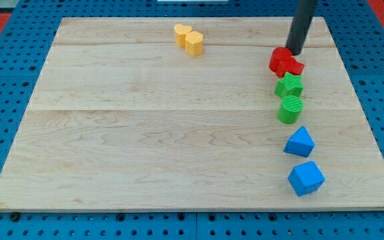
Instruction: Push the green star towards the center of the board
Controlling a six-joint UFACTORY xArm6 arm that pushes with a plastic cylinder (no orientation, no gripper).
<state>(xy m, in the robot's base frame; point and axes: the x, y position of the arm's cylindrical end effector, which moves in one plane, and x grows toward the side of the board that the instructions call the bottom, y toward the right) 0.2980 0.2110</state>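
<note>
The green star [289,85] lies on the wooden board [145,133] at the view's right, touching a green cylinder [289,109] just below it. Above the star sit two red blocks [285,63] pressed together. My tip [294,53] stands at the upper right edge of the red blocks, above the green star and apart from it.
Two yellow blocks [189,39] sit together near the view's top centre. A blue block [300,142] and a blue cube-like block [305,178] lie below the green cylinder at the lower right. The board's right edge runs close to this column of blocks.
</note>
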